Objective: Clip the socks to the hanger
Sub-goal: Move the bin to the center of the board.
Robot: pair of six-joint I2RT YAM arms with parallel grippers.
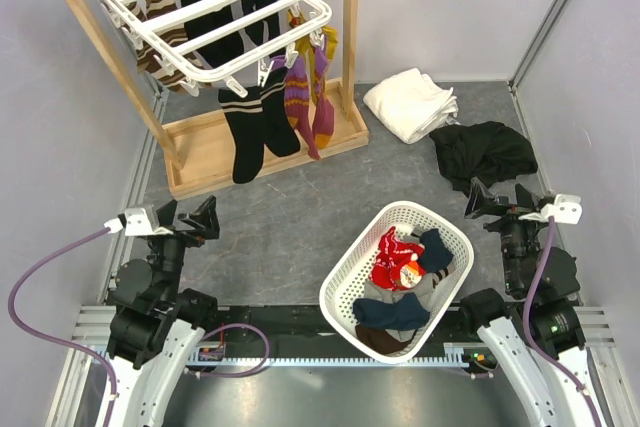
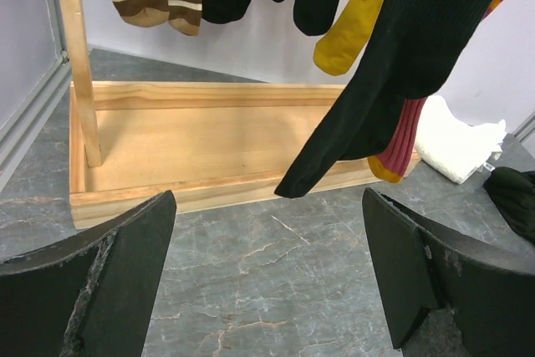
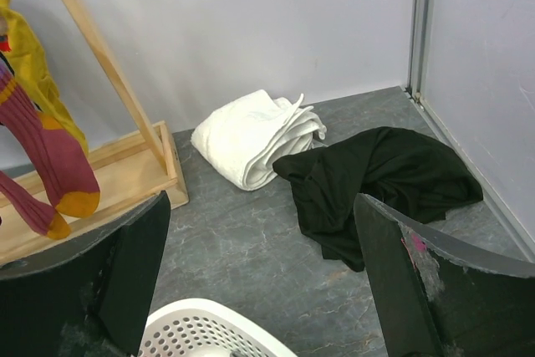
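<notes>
On the grey desk (image 1: 290, 225), at its far left, the white hanger (image 1: 230, 17) hangs by its hook from the top rail of a wooden stand (image 1: 350, 37). Black socks (image 1: 255, 127), yellow and purple socks (image 1: 305, 97) and brown striped socks (image 1: 160, 55) are pegged to the hanger. The red socks (image 1: 395, 265) and the grey socks (image 1: 420, 294) lie heaped with darker socks in a white basket (image 1: 345, 292) near the front edge. The basket sits between the two arms, well apart from the hanger. The left claw (image 1: 188, 219) hovers over the desk in front of the stand's tray, its jaws spread wide apart and empty; in its wrist view (image 2: 267, 282) a hanging black sock dangles ahead. The right claw (image 1: 497, 202), just right of the basket, is likewise spread wide and empty (image 3: 263, 282). It faces a folded white cloth (image 1: 410, 102) and a crumpled black cloth (image 1: 485, 152) in the far right corner.
</notes>
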